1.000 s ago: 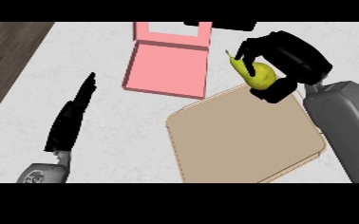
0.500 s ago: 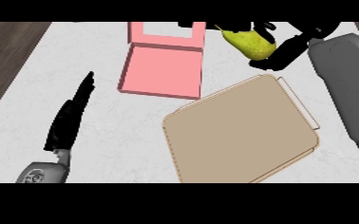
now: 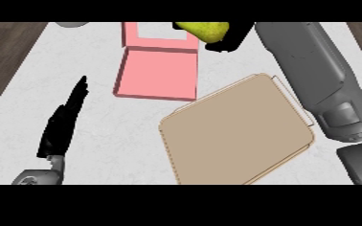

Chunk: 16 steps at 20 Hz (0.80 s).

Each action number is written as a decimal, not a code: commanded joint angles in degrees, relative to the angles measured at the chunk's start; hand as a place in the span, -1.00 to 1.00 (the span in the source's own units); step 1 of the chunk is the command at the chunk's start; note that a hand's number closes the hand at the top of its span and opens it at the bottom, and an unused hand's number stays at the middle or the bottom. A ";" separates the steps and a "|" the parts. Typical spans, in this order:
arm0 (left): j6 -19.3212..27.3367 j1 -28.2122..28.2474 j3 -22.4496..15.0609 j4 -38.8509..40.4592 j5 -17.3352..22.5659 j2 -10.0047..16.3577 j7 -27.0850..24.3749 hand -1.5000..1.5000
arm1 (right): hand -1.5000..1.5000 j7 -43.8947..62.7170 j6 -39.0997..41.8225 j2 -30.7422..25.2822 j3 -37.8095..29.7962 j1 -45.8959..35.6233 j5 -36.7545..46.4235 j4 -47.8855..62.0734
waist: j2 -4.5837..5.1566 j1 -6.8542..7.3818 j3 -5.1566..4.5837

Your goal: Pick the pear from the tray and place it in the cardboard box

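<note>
Your right hand (image 3: 233, 38) grasps the yellow-green pear (image 3: 203, 28) just past the open pink cardboard box's (image 3: 157, 74) far right corner, off the flat tan tray (image 3: 237, 131). Lowering and release remain. Your left hand (image 3: 62, 127) rests open, left of the box.

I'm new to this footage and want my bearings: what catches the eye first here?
The yellow-green pear at the top edge, held in the right hand by the upper right corner of the open pink box. Below them a big tan tray fills the middle, and the left hand rests open at lower left.
</note>
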 commanded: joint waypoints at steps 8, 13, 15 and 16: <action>-0.57 -0.01 0.47 -0.46 -0.63 -0.35 0.34 0.00 | 1.00 4.49 -6.88 15.27 4.19 -9.37 5.48 13.86 | -0.04 -0.29 -0.06; -0.75 -0.46 0.55 3.00 -0.91 -1.42 -2.68 0.00 | 1.00 3.14 -10.98 15.50 9.50 -6.66 6.79 18.35 | 0.26 0.38 -0.11; -0.52 -2.57 -0.52 0.28 -1.63 -1.76 0.99 0.00 | 1.00 7.92 -11.25 15.54 10.75 -6.11 3.18 18.29 | 0.24 1.73 -0.09; -0.50 0.08 -0.36 1.50 -2.15 -1.37 -2.62 0.00 | -1.00 7.43 -10.38 15.55 11.20 -4.74 3.32 19.31 | 0.19 1.26 -0.10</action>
